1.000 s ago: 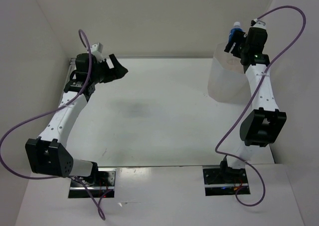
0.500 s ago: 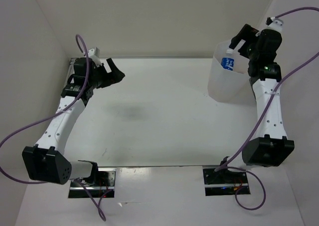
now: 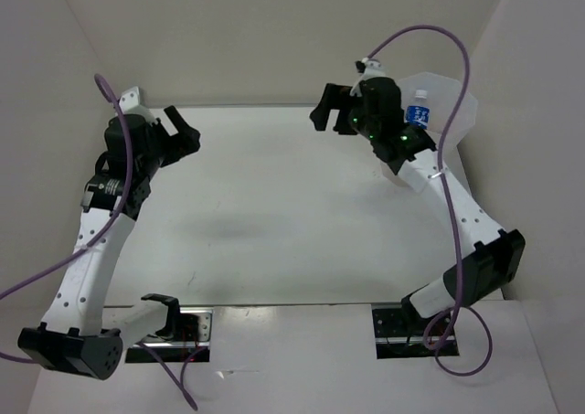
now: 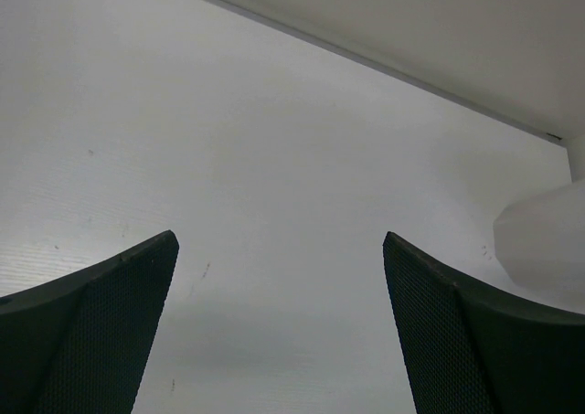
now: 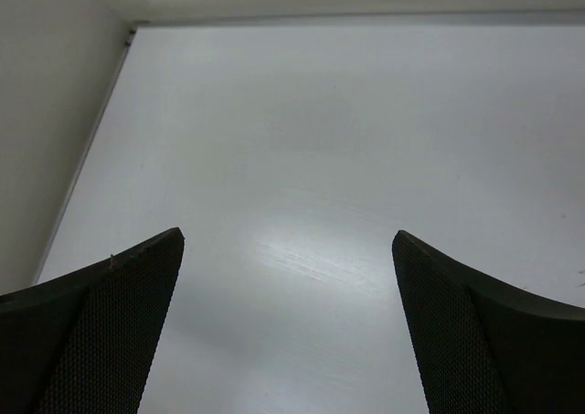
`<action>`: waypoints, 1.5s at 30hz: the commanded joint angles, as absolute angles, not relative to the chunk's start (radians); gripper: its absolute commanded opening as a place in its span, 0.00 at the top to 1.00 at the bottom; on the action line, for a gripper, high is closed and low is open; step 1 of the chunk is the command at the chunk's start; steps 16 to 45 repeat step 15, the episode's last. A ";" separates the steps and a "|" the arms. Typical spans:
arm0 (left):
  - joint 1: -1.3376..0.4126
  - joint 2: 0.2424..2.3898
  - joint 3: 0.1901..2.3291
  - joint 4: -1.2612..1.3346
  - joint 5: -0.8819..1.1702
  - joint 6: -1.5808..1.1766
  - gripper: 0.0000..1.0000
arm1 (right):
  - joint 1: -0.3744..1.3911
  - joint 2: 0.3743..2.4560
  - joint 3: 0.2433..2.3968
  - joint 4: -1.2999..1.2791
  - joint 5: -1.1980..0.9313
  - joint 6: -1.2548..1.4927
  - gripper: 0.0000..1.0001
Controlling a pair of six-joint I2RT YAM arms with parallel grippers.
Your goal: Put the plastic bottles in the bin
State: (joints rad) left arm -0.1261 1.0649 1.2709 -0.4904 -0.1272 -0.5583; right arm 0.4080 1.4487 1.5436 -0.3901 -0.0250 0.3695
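Observation:
The translucent white bin (image 3: pixel 452 112) stands at the far right of the table, partly hidden behind my right arm. A clear bottle with a blue label (image 3: pixel 420 112) shows inside it. No other bottle is in view. My right gripper (image 3: pixel 327 112) is open and empty, raised left of the bin over the far middle of the table; its wrist view shows only bare tabletop between its fingers (image 5: pixel 110 313). My left gripper (image 3: pixel 186 132) is open and empty at the far left. The bin's edge shows at the right of the left wrist view (image 4: pixel 547 240).
White walls close the table at the back, left and right. The table's far left corner shows in the right wrist view (image 5: pixel 132 28). Purple cables loop from both arms.
The blue-label bottle left my right gripper and now lies in the bin. The right gripper has swung left, away from the bin, open. The left arm has drawn back to the left.

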 commanded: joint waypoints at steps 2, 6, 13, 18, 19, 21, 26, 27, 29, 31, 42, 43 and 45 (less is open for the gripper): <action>-0.129 1.138 1.321 -0.534 -0.176 -0.580 0.00 | 0.529 1.538 1.529 -0.423 0.116 0.377 0.00; -0.129 1.190 1.335 -0.560 -0.167 -0.580 0.00 | 0.609 1.569 1.510 -0.423 0.172 0.377 0.00; -0.129 1.172 1.312 -0.538 -0.167 -0.580 0.00 | 0.609 1.548 1.474 -0.400 0.206 0.377 0.00; -0.129 1.172 1.312 -0.538 -0.179 -0.580 0.00 | 0.609 1.537 1.465 -0.391 0.195 0.377 0.00; -0.129 1.172 1.312 -0.538 -0.179 -0.580 0.00 | 0.609 1.537 1.465 -0.391 0.195 0.377 0.00; -0.129 1.172 1.312 -0.538 -0.179 -0.580 0.00 | 0.609 1.537 1.465 -0.391 0.195 0.377 0.00; -0.129 1.172 1.312 -0.538 -0.179 -0.580 0.00 | 0.609 1.537 1.465 -0.391 0.195 0.377 0.00; -0.129 1.172 1.312 -0.538 -0.179 -0.580 0.00 | 0.609 1.537 1.465 -0.391 0.195 0.377 0.00; -0.129 1.172 1.312 -0.538 -0.179 -0.580 0.00 | 0.609 1.537 1.465 -0.391 0.195 0.377 0.00; -0.129 1.172 1.312 -0.538 -0.179 -0.580 0.00 | 0.609 1.537 1.465 -0.391 0.195 0.377 0.00; -0.129 1.172 1.312 -0.538 -0.179 -0.580 0.00 | 0.609 1.537 1.465 -0.391 0.195 0.377 0.00; -0.129 1.172 1.312 -0.538 -0.179 -0.580 0.00 | 0.609 1.537 1.465 -0.391 0.195 0.377 0.00; -0.129 1.172 1.312 -0.538 -0.179 -0.580 0.00 | 0.609 1.537 1.465 -0.391 0.195 0.377 0.00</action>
